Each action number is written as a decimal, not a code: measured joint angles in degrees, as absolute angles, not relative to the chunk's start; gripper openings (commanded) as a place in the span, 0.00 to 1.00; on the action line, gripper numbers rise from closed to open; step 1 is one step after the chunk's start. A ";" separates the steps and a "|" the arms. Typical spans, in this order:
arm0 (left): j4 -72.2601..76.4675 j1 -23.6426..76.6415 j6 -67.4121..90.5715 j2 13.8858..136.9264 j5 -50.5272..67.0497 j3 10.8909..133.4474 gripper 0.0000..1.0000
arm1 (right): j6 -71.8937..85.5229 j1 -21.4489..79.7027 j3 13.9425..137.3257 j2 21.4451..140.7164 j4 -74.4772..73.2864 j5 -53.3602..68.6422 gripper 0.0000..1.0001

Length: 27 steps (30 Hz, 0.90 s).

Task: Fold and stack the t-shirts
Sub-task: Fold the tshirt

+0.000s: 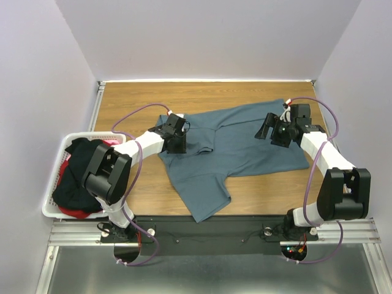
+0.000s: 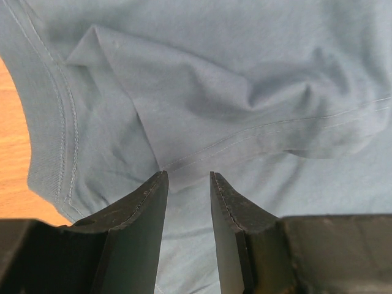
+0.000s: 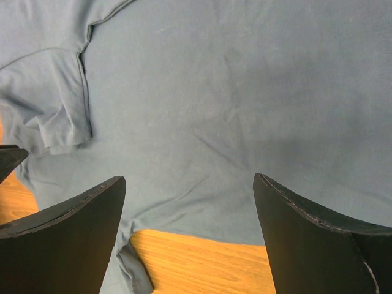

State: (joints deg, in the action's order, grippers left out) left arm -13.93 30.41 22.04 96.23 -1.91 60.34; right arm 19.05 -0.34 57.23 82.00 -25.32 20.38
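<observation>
A slate blue-grey t-shirt (image 1: 245, 147) lies spread and rumpled on the wooden table (image 1: 269, 190), one part trailing toward the front edge. My left gripper (image 1: 179, 142) rests low over the shirt's left side. In the left wrist view its fingers (image 2: 187, 176) stand a narrow gap apart above a stitched seam of the shirt (image 2: 245, 79), with nothing pinched between them. My right gripper (image 1: 265, 127) hovers over the shirt's right part. It is wide open (image 3: 190, 177) above the shirt (image 3: 245, 92) and its near edge. A black t-shirt (image 1: 76, 177) and a red-pink one (image 1: 73, 213) lie bunched in the basket.
A white plastic lattice basket (image 1: 52, 184) sits off the table's left edge beside the left arm. Pale walls close in the back and both sides. Bare wood shows behind the shirt and at the front right.
</observation>
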 measured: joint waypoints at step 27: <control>-11.84 30.37 23.31 99.22 -4.45 58.59 0.25 | 19.00 -0.34 57.14 81.67 -25.45 20.38 0.91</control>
